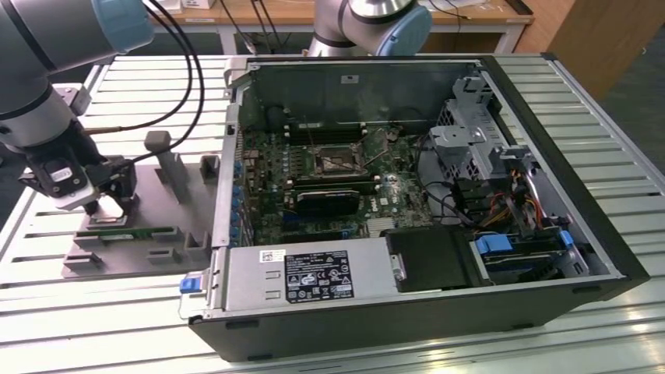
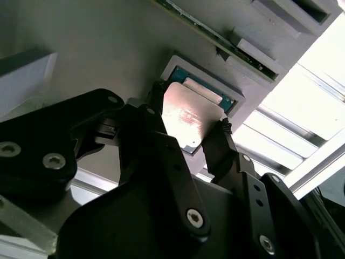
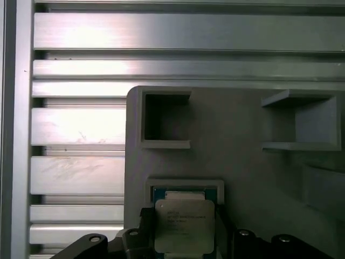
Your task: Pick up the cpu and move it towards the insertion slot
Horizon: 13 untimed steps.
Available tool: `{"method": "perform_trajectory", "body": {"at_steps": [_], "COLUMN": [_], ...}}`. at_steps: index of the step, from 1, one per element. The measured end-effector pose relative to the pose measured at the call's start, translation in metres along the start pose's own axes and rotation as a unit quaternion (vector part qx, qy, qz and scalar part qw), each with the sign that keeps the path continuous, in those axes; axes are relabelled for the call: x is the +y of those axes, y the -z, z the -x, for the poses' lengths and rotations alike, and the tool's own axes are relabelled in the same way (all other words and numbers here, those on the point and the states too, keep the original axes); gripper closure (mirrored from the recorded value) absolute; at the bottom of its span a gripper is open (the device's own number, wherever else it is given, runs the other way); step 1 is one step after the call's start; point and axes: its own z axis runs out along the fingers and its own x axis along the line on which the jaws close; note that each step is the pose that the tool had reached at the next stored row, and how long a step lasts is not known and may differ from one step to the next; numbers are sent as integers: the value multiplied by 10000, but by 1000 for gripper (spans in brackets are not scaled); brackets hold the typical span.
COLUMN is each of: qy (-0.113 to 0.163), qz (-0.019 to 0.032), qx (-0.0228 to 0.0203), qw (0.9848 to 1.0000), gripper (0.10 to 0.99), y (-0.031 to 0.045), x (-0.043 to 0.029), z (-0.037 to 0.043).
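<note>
Exterior view: the arm (image 1: 42, 93), with grey tube segments and pale blue joint caps, reaches in from the exterior view's left. Its wrist is turned downward, so the gripper (image 1: 99, 207) points at a grey holder block (image 1: 156, 191) on the ribbed aluminium table (image 1: 613, 140).

Second wrist view: two black, angular fingers (image 2: 222, 137), fastened with silver screws, press against opposite edges of the chip (image 2: 190, 114). The gripper is thus clamped on the chip. The chip is a flat square with a matte silvery metal lid and a thin green rim. It sits directly over a shallow square pocket (image 2: 237, 100) in the block, and it is unclear whether the two touch.

First wrist view: the block is smooth, matte grey plastic with boxy open recesses.

A narrow green memory stick (image 1: 130, 231) lies in the same block, near the gripper. The socket (image 1: 335, 160), a black square frame with a shiny bracket, lies on the green board inside the open black computer case (image 1: 582, 234). It is well apart from the chip, toward the exterior view's right.
</note>
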Motion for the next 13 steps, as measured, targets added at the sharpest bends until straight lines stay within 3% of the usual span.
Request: {"method": "perform_trajectory", "body": {"at_steps": [8,13], "qy": [0,0], "qz": [0,0], "qx": [0,-1], "qw": [10000,10000], "gripper": [549,549], "y": [92,76], "x": [4,3], "z": [1,1]}}
